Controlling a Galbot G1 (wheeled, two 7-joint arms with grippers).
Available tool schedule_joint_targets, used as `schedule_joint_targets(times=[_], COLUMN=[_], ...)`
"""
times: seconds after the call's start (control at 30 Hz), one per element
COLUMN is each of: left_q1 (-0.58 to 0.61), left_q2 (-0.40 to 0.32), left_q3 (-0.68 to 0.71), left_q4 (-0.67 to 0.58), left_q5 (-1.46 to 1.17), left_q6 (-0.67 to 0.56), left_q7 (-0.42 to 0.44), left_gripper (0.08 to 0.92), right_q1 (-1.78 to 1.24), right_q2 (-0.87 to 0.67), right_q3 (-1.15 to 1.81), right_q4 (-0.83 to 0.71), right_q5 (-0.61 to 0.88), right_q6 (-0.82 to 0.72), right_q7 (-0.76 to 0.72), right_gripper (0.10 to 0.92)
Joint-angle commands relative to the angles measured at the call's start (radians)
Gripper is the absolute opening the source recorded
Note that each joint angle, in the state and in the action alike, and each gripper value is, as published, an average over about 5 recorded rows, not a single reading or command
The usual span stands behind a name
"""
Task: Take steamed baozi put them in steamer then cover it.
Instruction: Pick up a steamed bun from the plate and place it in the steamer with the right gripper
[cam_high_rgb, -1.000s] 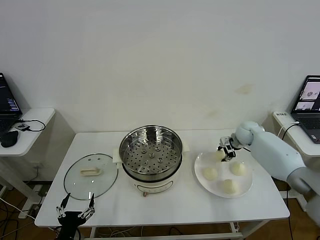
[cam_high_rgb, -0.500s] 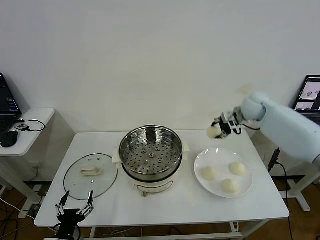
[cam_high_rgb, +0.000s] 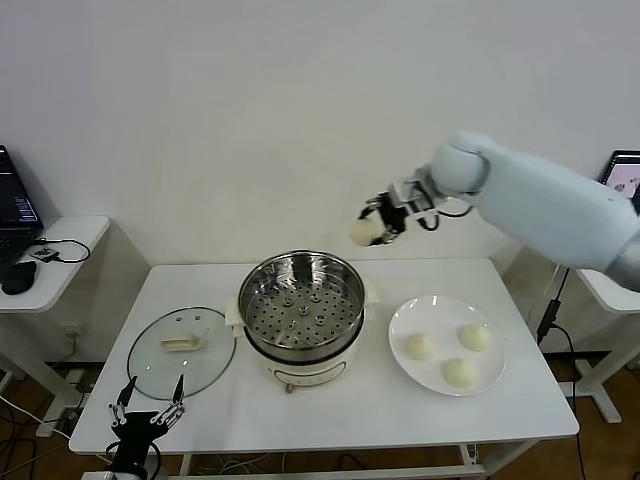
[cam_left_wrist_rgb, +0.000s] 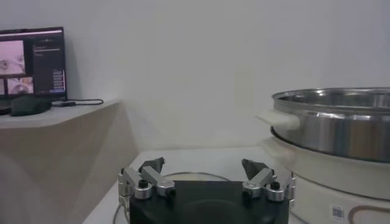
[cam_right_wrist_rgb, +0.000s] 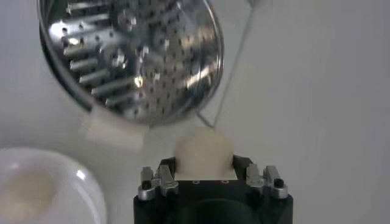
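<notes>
My right gripper (cam_high_rgb: 374, 226) is shut on one cream-white baozi (cam_high_rgb: 363, 232), held in the air above the far right rim of the steamer (cam_high_rgb: 340, 290). In the right wrist view the bun (cam_right_wrist_rgb: 204, 152) sits between the fingers, with the perforated steamer (cam_right_wrist_rgb: 131, 58) below and ahead. Three more baozi (cam_high_rgb: 418, 347) (cam_high_rgb: 475, 337) (cam_high_rgb: 459, 372) lie on the white plate (cam_high_rgb: 440, 312). The steamer basket holds nothing. The glass cover (cam_high_rgb: 182, 350) lies flat to the steamer's left. My left gripper (cam_high_rgb: 148, 415) waits open at the table's front left edge, just before the cover.
The white table (cam_high_rgb: 330, 410) carries the cooker base, plate and cover. Side desks with laptops stand at the far left (cam_high_rgb: 20, 215) and far right (cam_high_rgb: 622, 170). A wall rises close behind the table. The left wrist view shows the steamer's side (cam_left_wrist_rgb: 332, 122).
My right gripper has lifted one baozi off the plate and carried it up and to the left, from over the plate to above the steamer's far right rim. The left arm barely moved.
</notes>
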Motion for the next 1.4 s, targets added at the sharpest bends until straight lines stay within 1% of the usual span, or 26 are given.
schedule_joint_targets(times=[0.03,0.3,0.5,0.77,1.13,1.3,1.4], left_q1=[-0.005,-0.009,-0.006,-0.007,-0.010,-0.010,-0.010], left_q2=[0.002,0.003,-0.003,-0.008,-0.009,-0.012,-0.013], left_q3=[-0.003,-0.022,-0.024,-0.022,-0.015,-0.009,-0.008], left_q4=[0.020,0.034,0.030,0.037,0.036,0.034,0.032], left_q5=[-0.012,-0.009,-0.008,-0.007,-0.006,-0.004,-0.003], left_q6=[-0.003,-0.012,-0.012,-0.020,-0.023,-0.025,-0.024], left_q7=[0.001,0.005,0.006,0.006,0.006,0.006,0.006], left_gripper=[0.823,0.823,0.823,0.823,0.823,0.823,0.823], right_q1=[0.037,-0.041,-0.083,-0.121,-0.148,-0.151,-0.144], right_q2=[0.239,0.328,0.350,0.380,0.404,0.408,0.405], right_q3=[-0.115,-0.140,-0.159,-0.156,-0.148,-0.145,-0.140], right_q4=[-0.034,-0.146,-0.197,-0.250,-0.299,-0.306,-0.303], right_q5=[-0.013,-0.186,-0.287,-0.400,-0.504,-0.524,-0.532], right_q6=[0.070,0.205,0.300,0.386,0.453,0.469,0.475], right_q7=[0.034,0.075,0.091,0.129,0.166,0.181,0.188], right_gripper=[0.598,0.594,0.594,0.602,0.602,0.602,0.631])
